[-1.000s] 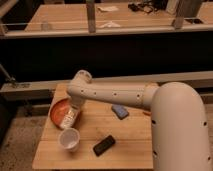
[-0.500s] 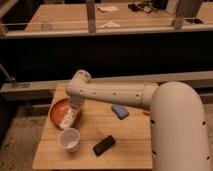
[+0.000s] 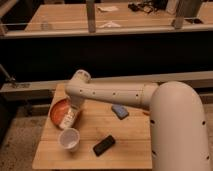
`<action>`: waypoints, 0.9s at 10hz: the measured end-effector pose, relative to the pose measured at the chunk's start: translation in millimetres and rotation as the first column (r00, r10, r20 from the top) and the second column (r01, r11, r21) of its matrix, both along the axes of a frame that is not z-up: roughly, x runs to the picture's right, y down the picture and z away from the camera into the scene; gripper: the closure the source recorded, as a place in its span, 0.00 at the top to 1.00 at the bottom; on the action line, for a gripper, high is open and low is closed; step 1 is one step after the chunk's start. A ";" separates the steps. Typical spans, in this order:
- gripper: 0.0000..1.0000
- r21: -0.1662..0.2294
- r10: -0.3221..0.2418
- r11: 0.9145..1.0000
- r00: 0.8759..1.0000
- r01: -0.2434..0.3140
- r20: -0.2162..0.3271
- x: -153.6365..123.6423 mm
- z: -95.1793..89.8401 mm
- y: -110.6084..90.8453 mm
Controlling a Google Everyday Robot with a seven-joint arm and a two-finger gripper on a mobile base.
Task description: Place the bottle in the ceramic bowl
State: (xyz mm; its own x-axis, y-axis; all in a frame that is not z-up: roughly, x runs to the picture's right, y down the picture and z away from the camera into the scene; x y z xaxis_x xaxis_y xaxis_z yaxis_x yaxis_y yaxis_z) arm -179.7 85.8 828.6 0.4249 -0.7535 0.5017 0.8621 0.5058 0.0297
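A light wooden desk point(image 3: 127, 142) carries a shallow orange-red ceramic bowl point(image 3: 56, 111), white paper cup point(image 3: 69, 139), black block point(image 3: 104, 145) and blue block point(image 3: 119, 111); the gripper point(image 3: 71, 116) hangs over the bowl.

Wooden surface point(image 3: 131, 134): carries several loose items. White paper cup point(image 3: 69, 139): upright, mouth up, near the front left edge. Black flat block point(image 3: 104, 145): lies right of the cup, near but not touching it. Blue pad point(image 3: 120, 111): behind and right of the cup, well apart.
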 end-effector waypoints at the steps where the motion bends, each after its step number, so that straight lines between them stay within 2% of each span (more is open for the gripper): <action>1: 0.30 0.001 -0.001 1.000 1.000 0.001 0.001 -0.9 -0.6 -0.8; 3: 0.30 0.000 -0.001 1.000 1.000 0.001 0.000 -1.0 -0.7 -0.9; 5: 0.37 -0.001 -0.001 1.000 1.000 0.001 0.002 -1.8 -1.3 -1.0; 9: 0.38 -0.003 -0.001 1.000 1.000 0.001 0.003 -1.9 -2.0 -1.4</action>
